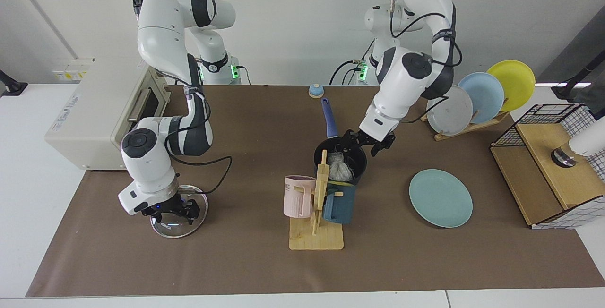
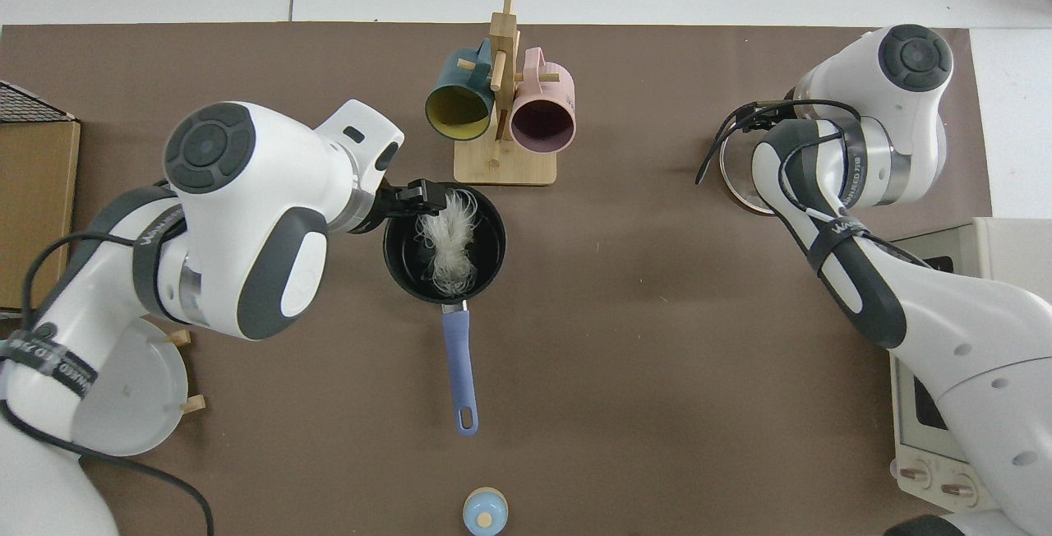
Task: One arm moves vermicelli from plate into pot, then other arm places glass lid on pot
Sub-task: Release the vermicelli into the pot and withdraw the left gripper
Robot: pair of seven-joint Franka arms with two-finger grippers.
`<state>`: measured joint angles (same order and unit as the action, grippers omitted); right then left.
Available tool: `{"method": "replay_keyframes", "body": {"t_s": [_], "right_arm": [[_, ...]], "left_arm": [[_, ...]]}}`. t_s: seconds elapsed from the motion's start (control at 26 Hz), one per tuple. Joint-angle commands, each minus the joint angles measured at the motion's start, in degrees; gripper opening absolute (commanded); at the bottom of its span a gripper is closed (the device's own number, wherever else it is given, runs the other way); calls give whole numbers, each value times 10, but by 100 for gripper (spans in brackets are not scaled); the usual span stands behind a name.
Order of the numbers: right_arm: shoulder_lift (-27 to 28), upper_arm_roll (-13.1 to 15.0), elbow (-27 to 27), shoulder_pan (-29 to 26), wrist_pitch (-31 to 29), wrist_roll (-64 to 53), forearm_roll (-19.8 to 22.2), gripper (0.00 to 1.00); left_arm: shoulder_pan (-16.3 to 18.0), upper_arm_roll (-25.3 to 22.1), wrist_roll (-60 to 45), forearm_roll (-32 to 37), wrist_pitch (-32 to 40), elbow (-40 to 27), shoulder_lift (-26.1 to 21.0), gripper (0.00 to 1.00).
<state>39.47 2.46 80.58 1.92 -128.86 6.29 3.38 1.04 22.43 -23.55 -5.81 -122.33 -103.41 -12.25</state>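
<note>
Since the vermicelli (image 2: 448,240) lies in the pot (image 2: 493,261) mid-table, your right gripper (image 1: 176,209) (fingers open) sits over the glass lid (image 1: 179,225) near the table's edge; a loose hold could drop it.

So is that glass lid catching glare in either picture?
Facing view: a small bright streak of glare sits near the front of the lid, below the right gripper. Top view: the right arm hides most of the lid, and its visible rim shows no glare; the left gripper is at the pot.
</note>
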Motion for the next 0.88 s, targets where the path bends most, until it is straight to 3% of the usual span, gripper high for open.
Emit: {"method": "replay_keyframes", "body": {"t_s": [0.0,0.61,0.84], "right_arm": [[-26,-4,41,-2,-5,2,-7,100],[-56,-5,62,-3,47,-64,-7,100],[-56,-4,63,-3,42,-58,-7,100]], "left_arm": [[-2,-41,10,-2,74,5,84,100],[-2,-164,174,45,243,21,200,100],[-1,-187,206,45,280,30,211,100]]}}
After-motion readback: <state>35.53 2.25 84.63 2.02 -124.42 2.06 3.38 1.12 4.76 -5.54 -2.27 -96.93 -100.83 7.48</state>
